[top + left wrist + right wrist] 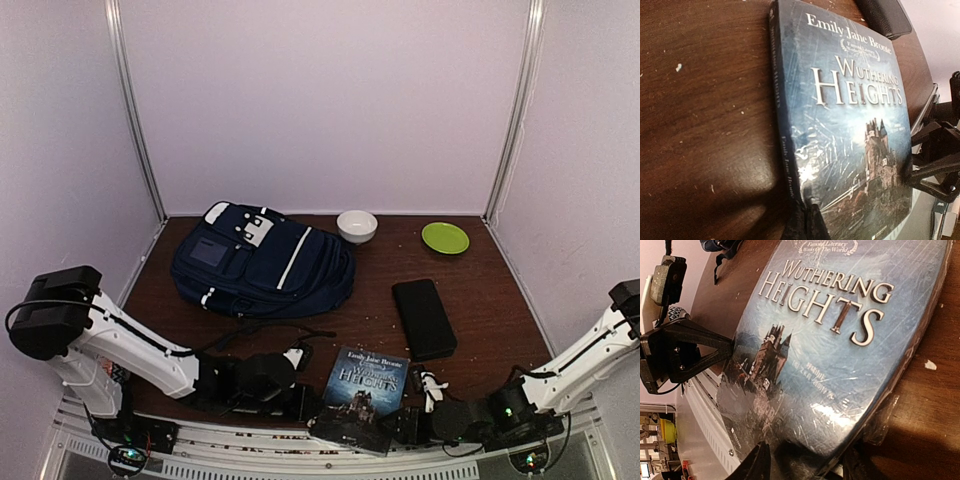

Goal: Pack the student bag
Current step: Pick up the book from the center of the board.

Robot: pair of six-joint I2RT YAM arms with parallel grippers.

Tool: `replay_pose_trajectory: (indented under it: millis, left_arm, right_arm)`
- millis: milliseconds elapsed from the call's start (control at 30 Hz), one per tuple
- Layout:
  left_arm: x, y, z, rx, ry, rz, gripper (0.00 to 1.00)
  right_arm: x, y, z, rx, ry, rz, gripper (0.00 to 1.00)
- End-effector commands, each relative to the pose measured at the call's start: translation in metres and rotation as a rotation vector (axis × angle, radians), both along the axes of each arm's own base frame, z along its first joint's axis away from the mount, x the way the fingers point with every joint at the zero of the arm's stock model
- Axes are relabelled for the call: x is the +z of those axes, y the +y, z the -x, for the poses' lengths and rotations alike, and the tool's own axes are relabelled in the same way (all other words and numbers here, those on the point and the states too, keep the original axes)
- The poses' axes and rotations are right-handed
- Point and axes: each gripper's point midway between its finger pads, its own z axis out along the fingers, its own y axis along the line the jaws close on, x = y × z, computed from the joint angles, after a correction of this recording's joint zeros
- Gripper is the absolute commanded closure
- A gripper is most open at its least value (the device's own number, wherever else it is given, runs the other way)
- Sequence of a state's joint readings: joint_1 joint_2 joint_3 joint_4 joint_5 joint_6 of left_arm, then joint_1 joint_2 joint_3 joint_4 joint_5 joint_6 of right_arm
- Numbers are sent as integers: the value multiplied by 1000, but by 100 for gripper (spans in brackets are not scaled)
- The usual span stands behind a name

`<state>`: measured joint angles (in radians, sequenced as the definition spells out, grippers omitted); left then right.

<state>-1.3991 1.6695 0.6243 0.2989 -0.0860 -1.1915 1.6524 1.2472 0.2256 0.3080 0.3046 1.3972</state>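
The navy student bag (262,260) lies flat at the back left of the table, closed side up. A blue paperback, "Wuthering Heights" (368,385), sits at the table's front edge between both arms. My left gripper (807,222) is shut, its tips pressed against the lower end of the book's (850,125) spine. My right gripper (807,465) has one finger (754,464) over the cover and the other behind the book's (830,340) near right edge, still part open around that corner. In the top view the left gripper (312,405) and right gripper (408,425) flank the book.
A black rectangular case (423,318) lies right of centre. A white bowl (357,226) and a green plate (445,237) stand at the back. Bag straps (270,335) trail toward the left arm. The metal rail (300,455) runs along the front edge.
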Motion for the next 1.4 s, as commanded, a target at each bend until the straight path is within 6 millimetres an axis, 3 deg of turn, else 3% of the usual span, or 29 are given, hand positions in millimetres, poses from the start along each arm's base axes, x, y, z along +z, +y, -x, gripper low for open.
replay_pose_trajectory:
  millis: [0,167,400,567,733,967,1167,1367]
  left_arm:
    - [10,-37,81,-308,163,161,98]
    - [9,-36,80,-300,162,155,89]
    - [7,-32,77,-281,158,141,80]
    - [7,-28,75,-265,154,141,60]
    - [11,-21,70,-242,151,153,37]
    - [11,-25,72,-258,155,166,37]
    - [13,-29,74,-277,149,179,39]
    - [15,-32,77,-302,148,188,40]
  right_arm:
    - [164,71,11,49,33,-629,48]
    - [164,64,5,-7,73,-677,40]
    - [169,53,-4,-85,110,-760,42]
    - [181,51,-4,-82,91,-782,43]
    - [180,47,-5,-82,87,-779,42]
    - [187,53,-4,-75,73,-797,43]
    - [181,64,-4,-86,97,-789,49]
    - [181,84,-2,-75,119,-789,54]
